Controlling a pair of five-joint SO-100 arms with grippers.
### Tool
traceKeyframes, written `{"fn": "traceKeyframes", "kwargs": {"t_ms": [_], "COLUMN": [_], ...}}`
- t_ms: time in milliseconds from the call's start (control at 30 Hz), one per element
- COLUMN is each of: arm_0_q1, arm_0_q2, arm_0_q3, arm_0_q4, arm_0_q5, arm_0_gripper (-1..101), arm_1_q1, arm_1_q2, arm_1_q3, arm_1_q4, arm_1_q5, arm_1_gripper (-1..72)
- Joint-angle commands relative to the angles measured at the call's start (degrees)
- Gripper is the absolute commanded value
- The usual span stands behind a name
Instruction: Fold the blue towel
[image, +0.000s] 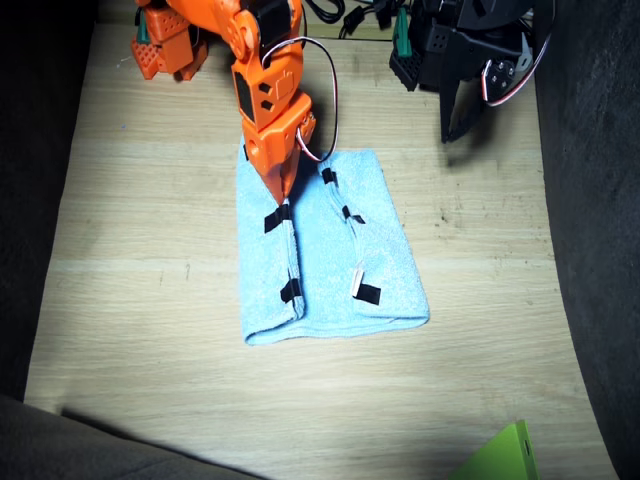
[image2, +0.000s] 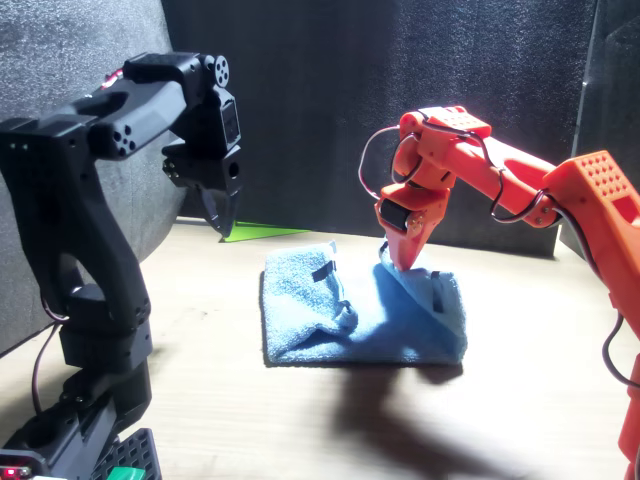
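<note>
The blue towel lies on the wooden table, its two long sides folded in towards the middle, black tape strips along those edges. My orange right gripper points down at the inner edge of one flap, shut on the towel by a tape strip. In the front view that edge rises like a tent to the right gripper. My black left gripper hangs above the bare table beyond the towel's far corner, its fingers together with nothing in them; the front view shows the left gripper well off the cloth.
A green flat object lies at the table's near corner and shows behind the towel as a green strip. Dark fabric borders the table on both sides. Cables and the arm bases crowd the far edge.
</note>
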Motion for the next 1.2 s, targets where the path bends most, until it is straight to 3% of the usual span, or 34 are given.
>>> {"fn": "traceKeyframes", "kwargs": {"t_ms": [0, 767, 800, 933, 1167], "arm_0_q1": [0.0, -2.3, -2.5, -3.1, -3.3], "arm_0_q2": [0.5, 0.5, 0.6, 1.1, 1.1], "arm_0_q3": [0.2, 1.6, 1.7, 2.1, 2.1], "arm_0_q4": [-0.2, -0.5, -0.4, -0.1, 0.3], "arm_0_q5": [0.9, -0.3, -0.4, -0.5, -0.4], "arm_0_gripper": [0, 0, 0, 0, 0], "arm_1_q1": [2.3, 9.7, 9.9, 9.8, 8.1], "arm_1_q2": [0.2, -13.2, -14.2, -18.2, -18.6], "arm_1_q3": [-3.2, -18.6, -19.2, -21.3, -25.1], "arm_1_q4": [1.1, 1.1, 1.1, 1.1, 1.1], "arm_1_q5": [0.4, 2.1, 2.4, 2.9, 3.4], "arm_1_gripper": [0.0, 0.0, 1.7, 20.6, 31.0]}}
